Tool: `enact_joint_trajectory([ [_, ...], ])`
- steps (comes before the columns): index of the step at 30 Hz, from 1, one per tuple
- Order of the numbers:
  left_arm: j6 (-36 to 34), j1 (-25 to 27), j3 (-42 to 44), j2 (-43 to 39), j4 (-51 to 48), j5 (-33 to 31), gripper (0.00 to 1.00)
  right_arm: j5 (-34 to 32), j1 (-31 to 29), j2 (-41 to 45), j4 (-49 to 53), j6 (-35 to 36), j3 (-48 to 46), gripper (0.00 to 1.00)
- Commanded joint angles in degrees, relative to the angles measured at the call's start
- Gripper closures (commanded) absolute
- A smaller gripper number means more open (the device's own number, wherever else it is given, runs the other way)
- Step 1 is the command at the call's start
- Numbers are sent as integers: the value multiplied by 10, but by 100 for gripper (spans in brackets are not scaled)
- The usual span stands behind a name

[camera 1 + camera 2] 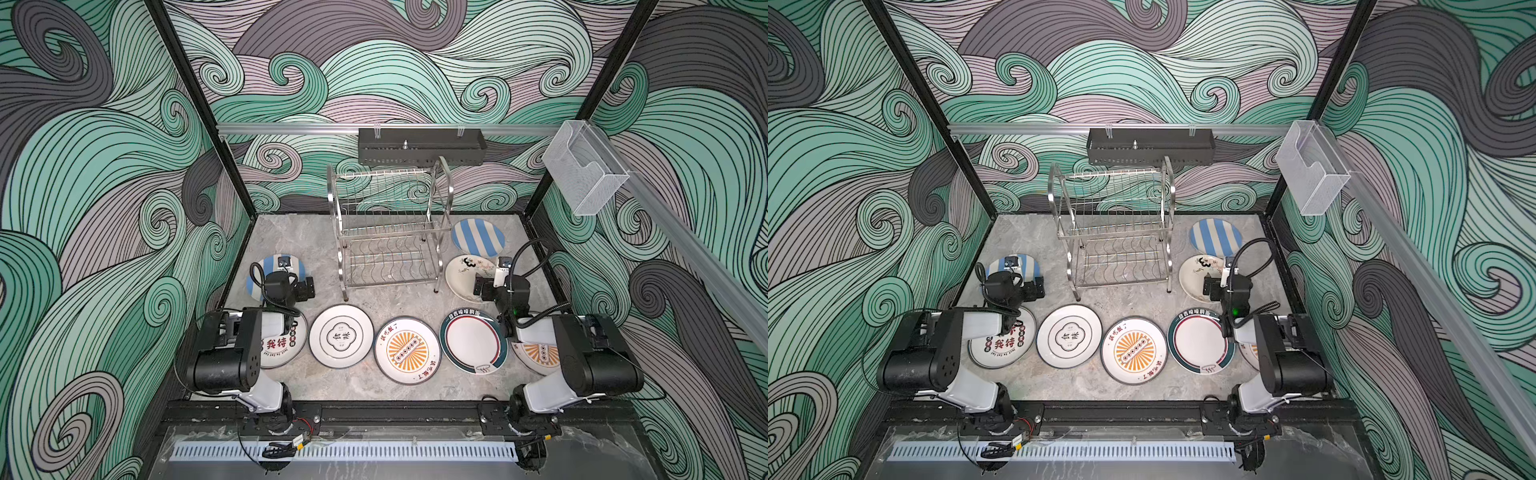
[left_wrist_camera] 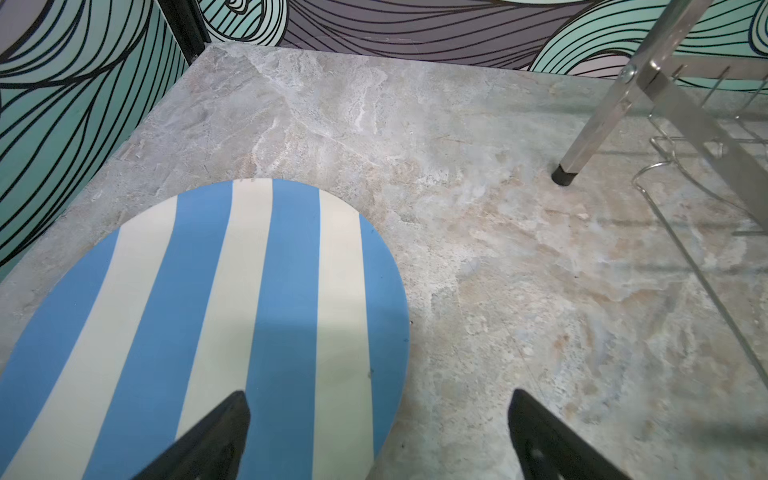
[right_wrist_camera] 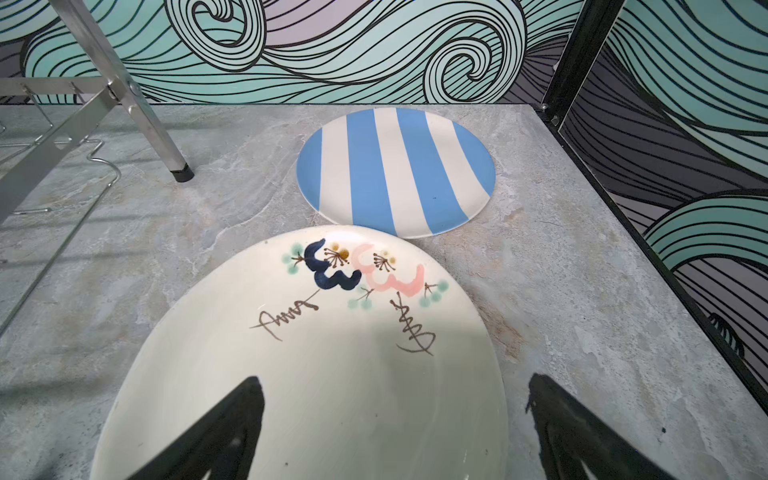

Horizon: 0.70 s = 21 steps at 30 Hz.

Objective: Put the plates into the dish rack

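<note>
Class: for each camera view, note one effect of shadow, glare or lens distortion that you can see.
Left wrist view: a shadow darkens the near part of the striped plate, which looks stretched into an oval. Right wrist view: a shadow covers the near half of the flowered plate, also stretched. In both top views: even light; the rack shows bright highlights.

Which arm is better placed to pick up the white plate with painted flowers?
Right. Its open jaws hang over the flowered plate; the left jaws are over a blue-striped plate left of the dish rack.
</note>
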<state>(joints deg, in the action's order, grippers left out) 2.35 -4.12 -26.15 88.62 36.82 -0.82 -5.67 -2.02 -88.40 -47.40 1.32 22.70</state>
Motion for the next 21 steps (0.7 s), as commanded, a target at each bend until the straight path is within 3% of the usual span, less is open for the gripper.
enact_joint_trajectory([
  [1,-1,-4,-15,-11,0,6,1,-1,-2,3,-14,-2,3,1],
  [21,-1,-4,-17,-10,-2,7,1,-1,-2,2,-10,-2,5,1],
])
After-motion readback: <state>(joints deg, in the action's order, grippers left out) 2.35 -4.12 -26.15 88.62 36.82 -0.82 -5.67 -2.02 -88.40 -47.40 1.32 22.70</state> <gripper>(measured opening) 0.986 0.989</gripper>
